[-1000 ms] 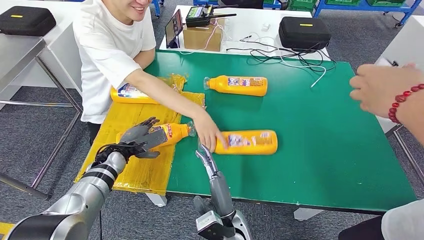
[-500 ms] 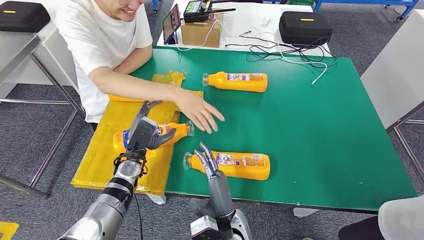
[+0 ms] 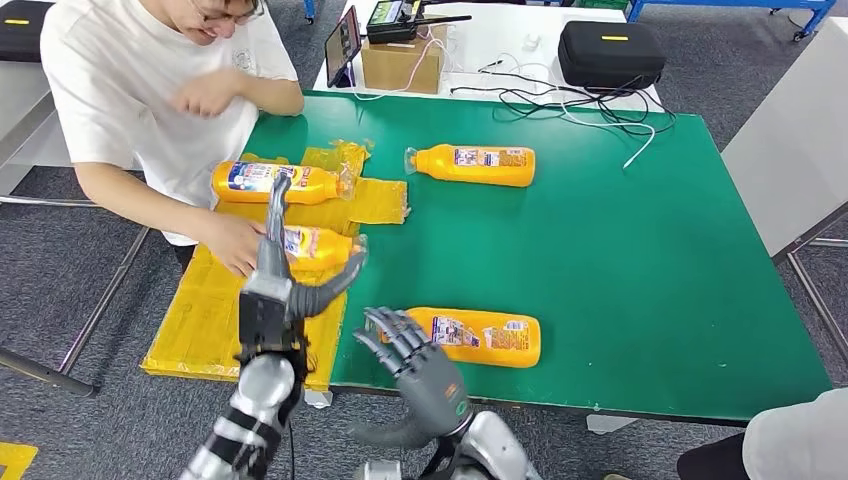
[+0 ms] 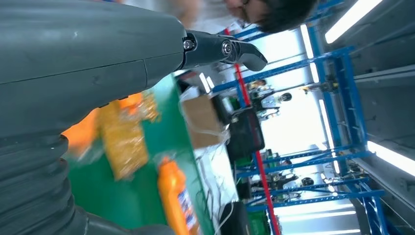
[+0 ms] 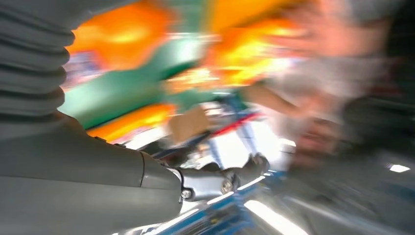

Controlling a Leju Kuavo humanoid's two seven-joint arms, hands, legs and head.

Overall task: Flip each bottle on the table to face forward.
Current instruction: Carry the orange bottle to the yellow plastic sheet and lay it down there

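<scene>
Four orange bottles lie on their sides. One bottle (image 3: 472, 165) is at the far middle of the green table (image 3: 620, 260), and it is also in the left wrist view (image 4: 176, 200). Another bottle (image 3: 482, 335) lies near the front edge. Two more rest on the yellow sheet (image 3: 205, 310): the far one (image 3: 280, 181) and a nearer one (image 3: 320, 248), which a person's hand (image 3: 233, 243) touches. My left hand (image 3: 277, 290) is raised over the sheet, fingers spread, holding nothing. My right hand (image 3: 415, 362) hovers at the front edge by the near bottle's cap, empty, fingers apart.
A person in a white shirt (image 3: 140, 90) leans over the table's left side. Behind the green table stand a cardboard box (image 3: 402, 65), a black case (image 3: 610, 55) and loose cables (image 3: 560, 100). A second person's sleeve (image 3: 800, 445) is at the right front corner.
My left hand has lifted off the bottle on the yellow sheet. The person pulled their reaching arm back and now touches that bottle. My right hand sank and turned.
</scene>
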